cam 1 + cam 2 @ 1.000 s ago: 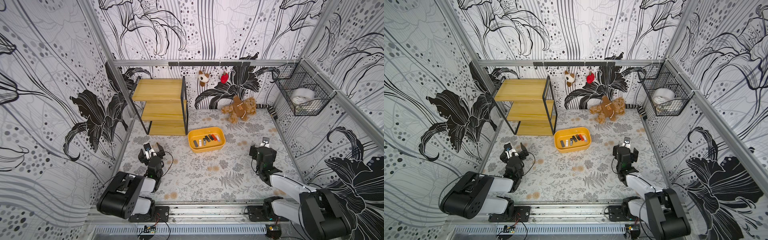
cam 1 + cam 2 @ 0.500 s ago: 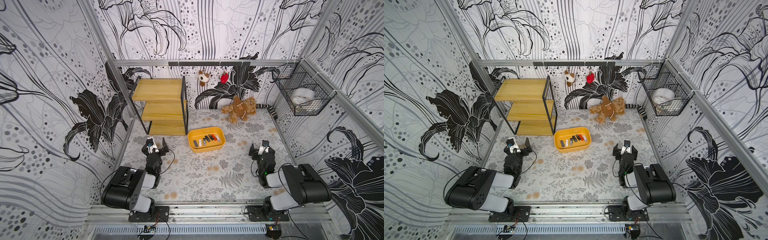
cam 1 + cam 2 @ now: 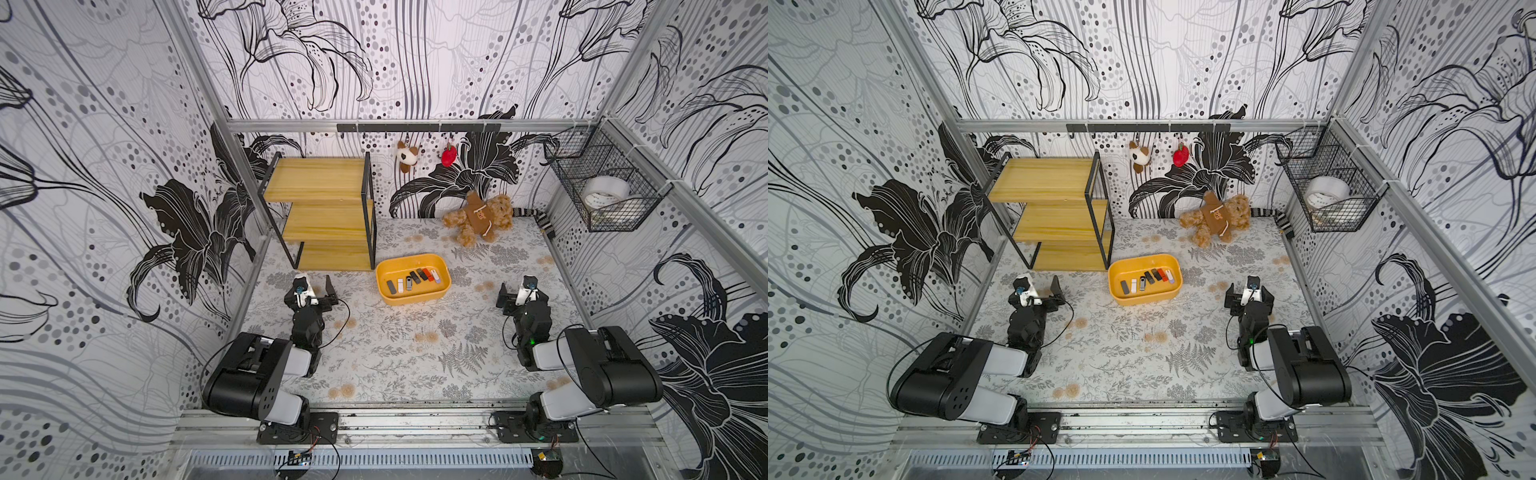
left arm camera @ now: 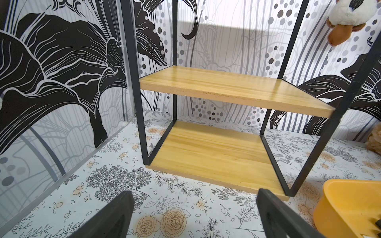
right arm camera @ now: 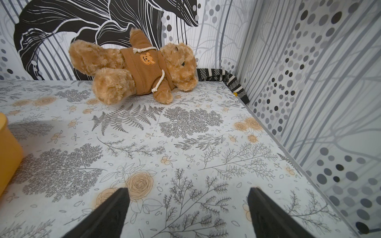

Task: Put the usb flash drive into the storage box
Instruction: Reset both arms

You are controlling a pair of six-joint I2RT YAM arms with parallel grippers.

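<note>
The storage box (image 3: 409, 300) (image 3: 1144, 300) is a shallow yellow-orange tub in the middle of the table, in both top views. Several usb flash drives (image 3: 428, 274) (image 3: 1162, 274) lie in a row inside it. My left gripper (image 3: 313, 291) (image 3: 1038, 293) (image 4: 194, 193) stands open and empty, low over the table left of the box. An edge of the box (image 4: 350, 206) shows in its wrist view. My right gripper (image 3: 523, 293) (image 3: 1250, 295) (image 5: 188, 189) stands open and empty to the right of the box (image 5: 8, 148).
A three-tier wooden shelf (image 3: 328, 212) (image 4: 216, 88) stands at the back left, just behind the left gripper. A teddy bear (image 3: 478, 218) (image 5: 140, 70) lies at the back. A wire basket (image 3: 602, 195) hangs on the right wall. Two small plush toys (image 3: 405, 156) hang on the back rail.
Both arms have folded, their elbows rising away from the front rail. The grippers have shifted only slightly and stay open. The box and the drives have not moved.
</note>
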